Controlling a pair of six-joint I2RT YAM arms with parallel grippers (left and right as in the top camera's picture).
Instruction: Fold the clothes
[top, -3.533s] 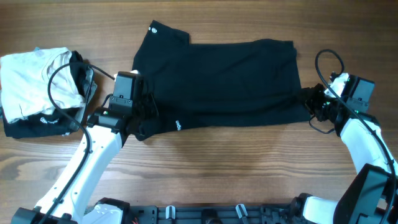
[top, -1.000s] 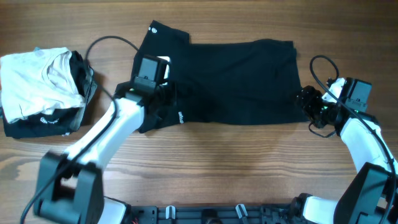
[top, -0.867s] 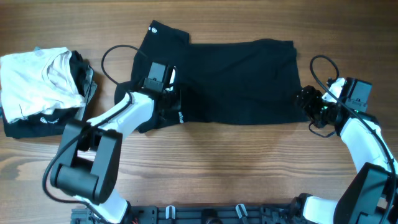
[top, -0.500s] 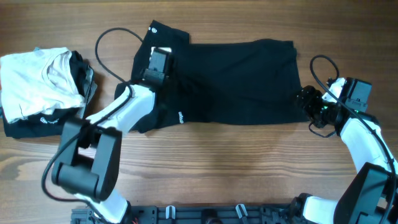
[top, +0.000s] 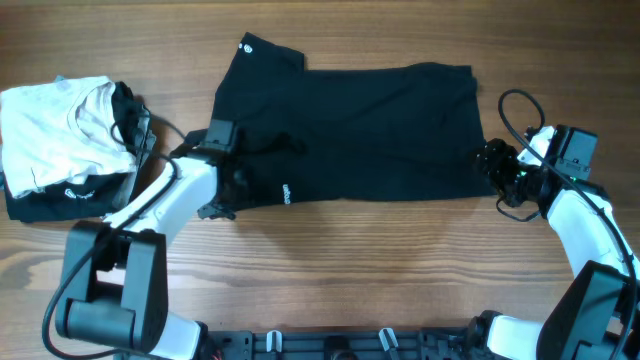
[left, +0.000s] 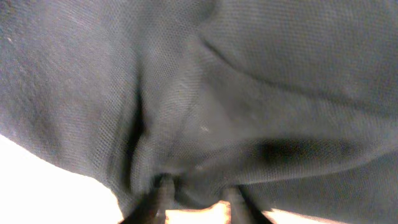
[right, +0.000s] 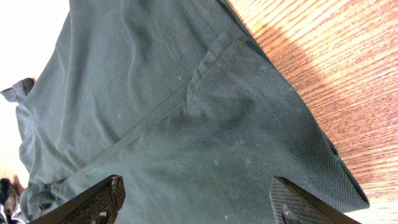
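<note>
The clothes, a black T-shirt, lie spread flat across the middle of the table, with a small white logo at the lower left edge. My left gripper sits on the shirt's lower left corner. In the left wrist view its jaws stand slightly open, with a bunched fold of the black fabric at the fingertips and wood showing between them. My right gripper is open wide at the shirt's right edge. In the right wrist view the cloth lies flat beneath the spread fingers.
A folded white garment lies on a folded black one with white lettering at the far left. Cables loop by the left arm and the right arm. Bare wooden table runs along the front.
My left arm has drawn back left and toward the front from over the shirt to its lower left corner, and its jaws have parted. The right arm has not moved.
</note>
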